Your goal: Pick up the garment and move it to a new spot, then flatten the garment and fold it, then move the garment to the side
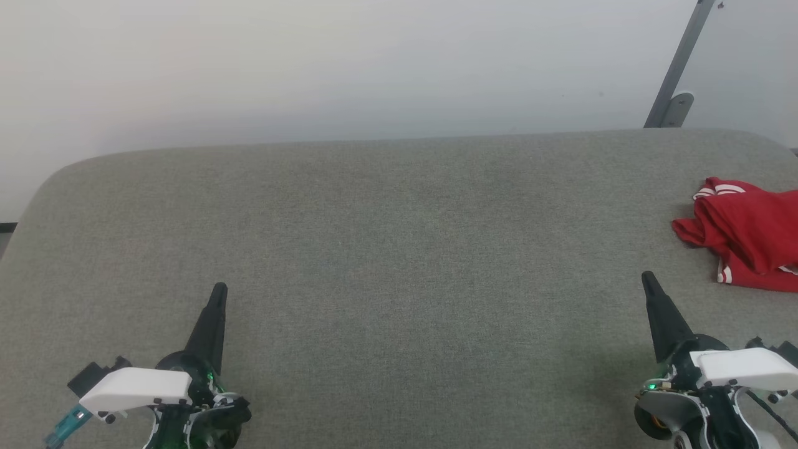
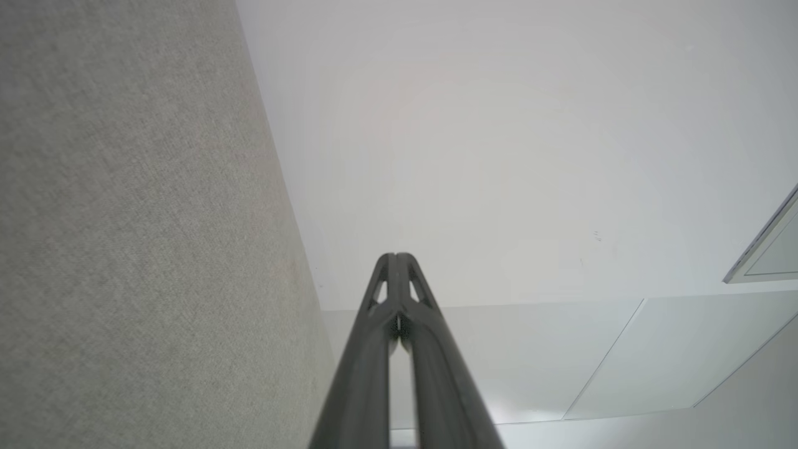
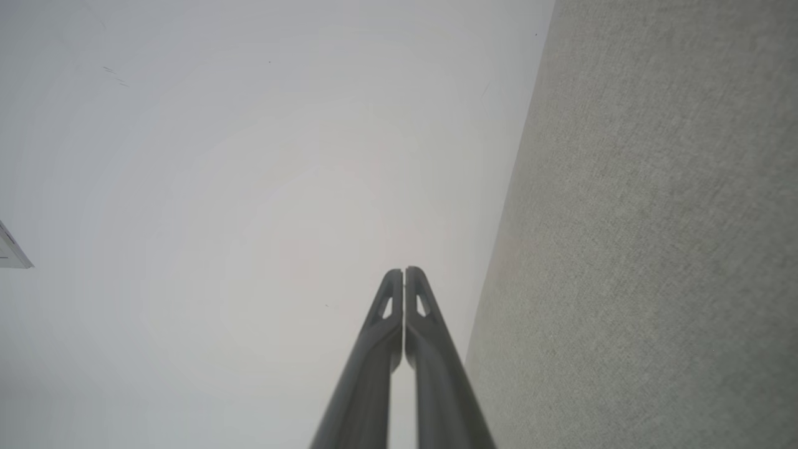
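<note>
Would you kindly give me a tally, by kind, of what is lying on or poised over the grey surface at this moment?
Garments: 1, the red garment, crumpled at the right edge of the grey surface.
Grippers: 2, the left gripper and the right gripper, both shut and empty.
Total: 3.

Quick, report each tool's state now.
Left tool: closed, holding nothing.
Right tool: closed, holding nothing.
</note>
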Motion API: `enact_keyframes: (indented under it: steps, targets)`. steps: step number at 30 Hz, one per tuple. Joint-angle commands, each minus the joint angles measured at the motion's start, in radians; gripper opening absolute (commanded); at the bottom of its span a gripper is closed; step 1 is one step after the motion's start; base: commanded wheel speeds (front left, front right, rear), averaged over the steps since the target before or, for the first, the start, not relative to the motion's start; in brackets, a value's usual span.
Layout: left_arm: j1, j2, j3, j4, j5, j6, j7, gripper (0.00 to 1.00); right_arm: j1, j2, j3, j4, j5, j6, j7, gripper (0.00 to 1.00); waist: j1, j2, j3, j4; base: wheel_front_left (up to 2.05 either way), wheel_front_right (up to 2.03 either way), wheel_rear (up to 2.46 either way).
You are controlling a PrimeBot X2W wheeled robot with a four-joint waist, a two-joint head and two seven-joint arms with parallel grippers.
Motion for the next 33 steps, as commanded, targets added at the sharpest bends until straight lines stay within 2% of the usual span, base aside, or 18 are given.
enact_keyframes:
  steps: [1, 33]
  targets:
    - [-0.011, -0.002, 0.001, -0.001, -0.003, -0.003, 0.003, 0.00, -0.005, 0.003, -0.001, 0.003, 0.004, 0.000, 0.002, 0.00, 0.0000, 0.0000, 0.000, 0.000, 0.00, 0.00, 0.00]
    - [-0.011, -0.002, 0.001, -0.001, -0.003, -0.003, 0.002, 0.00, -0.005, 0.003, -0.001, 0.003, 0.005, 0.000, 0.002, 0.00, 0.0000, 0.0000, 0.000, 0.000, 0.00, 0.00, 0.00]
